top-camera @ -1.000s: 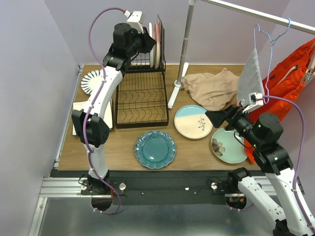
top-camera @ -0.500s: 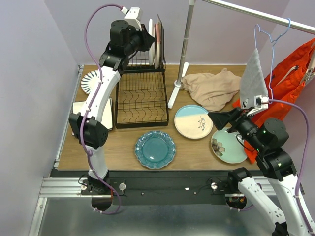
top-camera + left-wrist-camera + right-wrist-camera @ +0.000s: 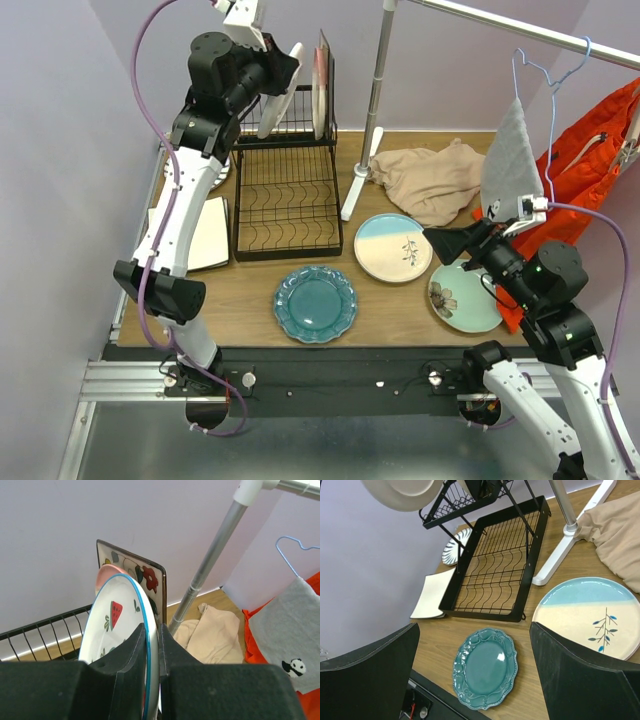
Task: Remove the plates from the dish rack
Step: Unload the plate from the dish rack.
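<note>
Step in hand: red-fruit plate (image 3: 115,625) lift-out

Pinching its rim in the left gripper (image 3: 152,630), tilted above the dish rack's (image 3: 287,257) upper basket (image 3: 295,125); right gripper (image 3: 475,625) spread, idle over the table (image 3: 250,300). Next, likely: swing clear, lower flat onto bare wood.

**A:** Where is the surface (image 3: 245,285) open?

**B:** Bare wood runs along the near edge, left of the teal plate (image 3: 315,303) and in front of the rack (image 3: 285,215). A narrower strip separates the teal plate from the cream-blue plate (image 3: 393,247).

**A:** What stands in the way?

**B:** The rail pole (image 3: 375,90) rises just right of the rack. Beyond it, a tan cloth (image 3: 432,180) lies heaped. A grey towel (image 3: 510,155) and orange garment (image 3: 595,125) hang over the right side, and the green plate (image 3: 465,298) lies near the right edge. Left of the rack, a white square dish (image 3: 205,235) and striped plate (image 3: 457,546) fill the margin. A floral plate (image 3: 132,570) and pink plate (image 3: 106,572) stand upright in the upper basket.
</note>
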`<state>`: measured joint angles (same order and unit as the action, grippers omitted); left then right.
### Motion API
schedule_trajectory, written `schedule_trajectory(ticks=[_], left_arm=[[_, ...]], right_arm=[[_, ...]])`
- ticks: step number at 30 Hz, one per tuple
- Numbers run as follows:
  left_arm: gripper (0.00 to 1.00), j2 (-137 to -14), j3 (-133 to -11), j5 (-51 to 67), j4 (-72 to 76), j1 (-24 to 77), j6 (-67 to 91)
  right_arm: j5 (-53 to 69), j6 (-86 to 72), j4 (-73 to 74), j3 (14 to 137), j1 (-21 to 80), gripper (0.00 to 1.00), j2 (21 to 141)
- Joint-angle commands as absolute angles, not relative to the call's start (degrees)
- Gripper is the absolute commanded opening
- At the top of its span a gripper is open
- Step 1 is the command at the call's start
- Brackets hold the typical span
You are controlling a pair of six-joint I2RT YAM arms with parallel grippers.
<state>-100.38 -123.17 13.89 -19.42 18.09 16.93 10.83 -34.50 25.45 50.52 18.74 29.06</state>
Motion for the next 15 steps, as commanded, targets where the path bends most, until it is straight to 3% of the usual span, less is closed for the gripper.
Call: schedule_trajectory(ticks=[1, 11, 15], left_arm=[[0.00, -94.6, -121.9, 11.4, -12.8, 18.6, 14.2], [0.00, -89.7, -120.0, 3.2, -17.5, 20.1, 7.8], [0.00, -88.0, -119.9, -6.7, -19.9, 20.7, 3.8]], right_arm=[[11.0, -35.0, 26.0, 52.0, 18.6, 0.99, 28.0], [11.6, -35.4, 26.5, 52.5, 18.6, 0.99, 27.8], [11.7, -35.4, 26.8, 52.7, 18.6, 0.99, 27.1]])
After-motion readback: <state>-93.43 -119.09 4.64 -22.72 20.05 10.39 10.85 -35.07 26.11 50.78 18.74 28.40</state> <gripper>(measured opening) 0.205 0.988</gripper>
